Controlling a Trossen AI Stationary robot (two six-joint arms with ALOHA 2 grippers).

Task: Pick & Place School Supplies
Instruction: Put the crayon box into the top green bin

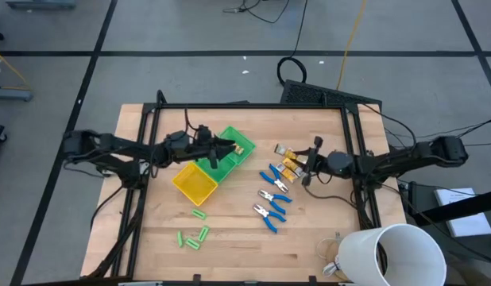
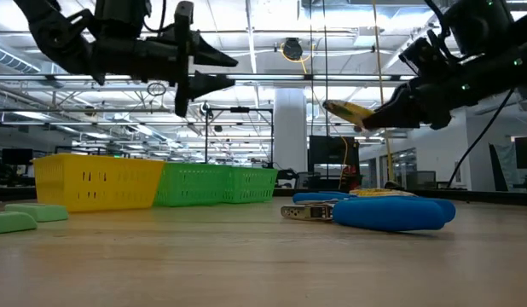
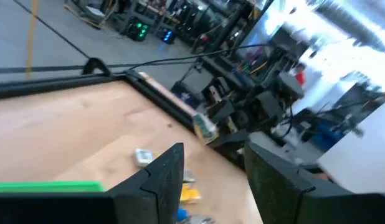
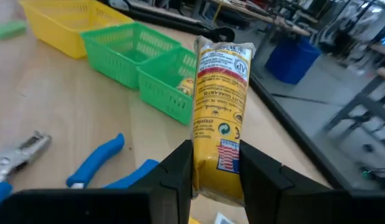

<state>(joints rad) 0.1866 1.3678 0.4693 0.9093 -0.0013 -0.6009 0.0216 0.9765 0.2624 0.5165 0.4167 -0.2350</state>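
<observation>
The right tool (image 4: 215, 180) is clamped on a yellow-orange packet (image 4: 220, 121), which stands up between its fingers with the printed label facing the wrist camera. In the low view this packet (image 2: 347, 111) hangs clear above the worktop (image 2: 246, 264). From overhead, the right tool (image 1: 307, 164) sits at about two o'clock from the worktop's centre, just beside the other yellow-orange packets (image 1: 287, 163) lying there.

The left tool (image 1: 230, 148) hovers above the green baskets (image 1: 236, 151), at about ten o'clock from the centre. Its fingers (image 3: 161, 180) stand apart with nothing between them; in the low view the left tool (image 2: 214, 70) is raised well above the baskets.

The yellow basket (image 1: 195, 183) touches the green baskets on their seven o'clock side. Three blue-handled pliers (image 1: 272, 195) lie in a row at about five o'clock from the centre, near the right tool. Light-green sticks (image 1: 195, 233) are scattered at seven o'clock, well apart from both tools. A white cup (image 1: 388, 254) stands at the worktop's five o'clock corner.
</observation>
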